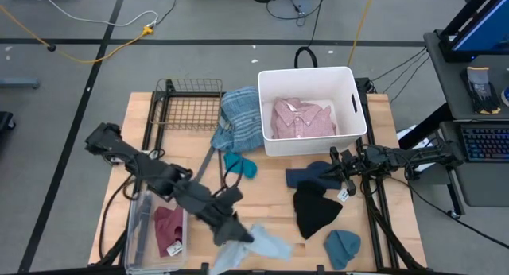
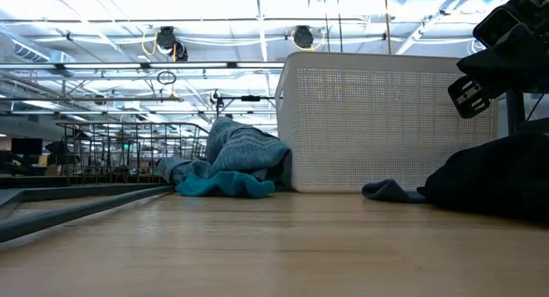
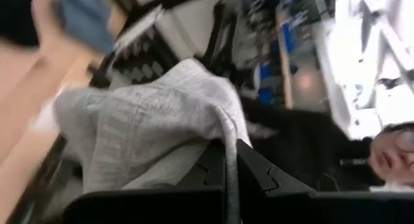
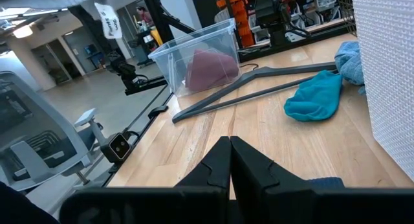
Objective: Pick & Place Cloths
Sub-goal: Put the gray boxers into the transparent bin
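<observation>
My left gripper (image 1: 238, 231) is near the table's near edge, shut on a grey-blue cloth (image 1: 266, 243). My right gripper (image 1: 338, 170) is shut and empty. It hovers over the navy piece (image 1: 306, 176), above the black beanie (image 1: 314, 211) in the low view (image 2: 493, 172). The pink shirt (image 1: 302, 120) lies inside the white tub (image 1: 354, 108). The blue-plaid shirt (image 1: 238, 116) leans against the tub's left wall. The teal piece (image 1: 241, 165) and the blue beanie (image 1: 342, 248) lie flat on the table. The maroon piece (image 1: 167, 227) sits in a clear bin. My left gripper pinches a bunched fold of the grey-blue cloth (image 3: 217, 130) between its two fingers (image 3: 259, 175). The cloth bulges up over the fingertips in several layers. In the high view it spreads from the gripper toward the table's right and near edge. Whether it rests on the table I cannot tell.
A grey hanger bar (image 1: 208, 160) lies slanted between the wire basket (image 1: 187, 108) and the clear bin (image 1: 151, 227). The white tub stands at the far middle. Bare wood shows around the teal piece (image 4: 314, 98). A person shows beyond the table in the left wrist view.
</observation>
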You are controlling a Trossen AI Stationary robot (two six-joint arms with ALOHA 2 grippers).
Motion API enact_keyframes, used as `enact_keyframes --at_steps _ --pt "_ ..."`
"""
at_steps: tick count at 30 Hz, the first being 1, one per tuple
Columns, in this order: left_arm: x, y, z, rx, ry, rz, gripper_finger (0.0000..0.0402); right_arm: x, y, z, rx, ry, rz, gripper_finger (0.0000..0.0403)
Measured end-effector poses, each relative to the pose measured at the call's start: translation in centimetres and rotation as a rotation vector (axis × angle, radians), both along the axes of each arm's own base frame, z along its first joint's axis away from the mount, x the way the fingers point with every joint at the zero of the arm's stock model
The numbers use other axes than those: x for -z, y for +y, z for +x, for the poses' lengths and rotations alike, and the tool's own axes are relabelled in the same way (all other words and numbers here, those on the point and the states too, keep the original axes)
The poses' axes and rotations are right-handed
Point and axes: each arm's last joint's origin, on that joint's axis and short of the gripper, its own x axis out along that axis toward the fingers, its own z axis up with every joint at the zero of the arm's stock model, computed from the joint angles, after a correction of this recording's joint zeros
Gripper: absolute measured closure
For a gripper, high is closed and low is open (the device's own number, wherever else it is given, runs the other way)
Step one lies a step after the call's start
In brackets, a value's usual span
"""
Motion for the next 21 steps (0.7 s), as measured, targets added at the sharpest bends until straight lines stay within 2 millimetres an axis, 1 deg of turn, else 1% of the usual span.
enact_keyframes --at_steps 3,7,12,14,17,20,21 --pt "-1.5 -0.2 -1.4 0.024 0.103 0.034 0.0399 0.0 0.0 0.0 0.000 0.001 0.000 0.0399" --pt "-3.7 0.1 -3.9 -0.012 0.243 0.089 0.0399 0.0 0.0 0.0 0.000 0.001 0.000 0.0399" --pt "-5.0 1.2 -7.2 -0.124 0.444 0.197 0.0399 0.0 0.0 0.0 0.000 0.002 0.000 0.0399" --pt "-5.1 1.5 -8.6 -0.153 0.539 0.214 0.0399 0.0 0.0 0.0 0.000 0.002 0.000 0.0399" --pt "-4.8 1.8 -10.4 -0.180 0.705 0.231 0.0398 0.0 0.0 0.0 0.000 0.002 0.000 0.0399" --pt "-4.3 1.6 -11.6 -0.167 0.847 0.228 0.0399 0.0 0.0 0.0 0.000 0.002 0.000 0.0399" --pt "-4.2 1.3 -11.8 -0.154 0.861 0.212 0.0399 0.0 0.0 0.0 0.000 0.002 0.000 0.0399"
